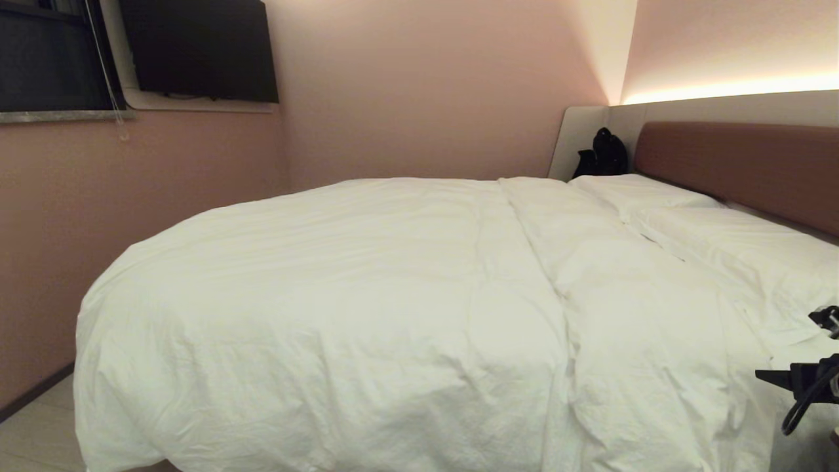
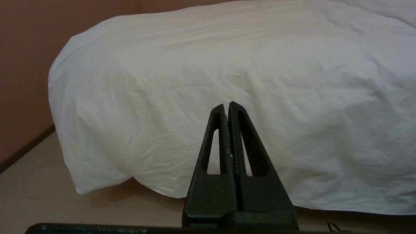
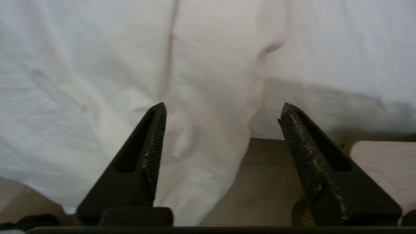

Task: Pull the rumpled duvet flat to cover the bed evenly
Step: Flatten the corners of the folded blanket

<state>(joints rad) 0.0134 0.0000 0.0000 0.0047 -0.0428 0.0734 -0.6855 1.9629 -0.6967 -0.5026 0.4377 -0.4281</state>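
The white duvet (image 1: 367, 308) lies spread over the bed (image 1: 741, 164), draping over its near edge and left corner towards the floor, with a long fold running up its middle. The right gripper (image 3: 222, 112) hangs at the draped edge, jaws wide apart and empty. The left gripper (image 2: 227, 105) faces the duvet's side, jaws together.
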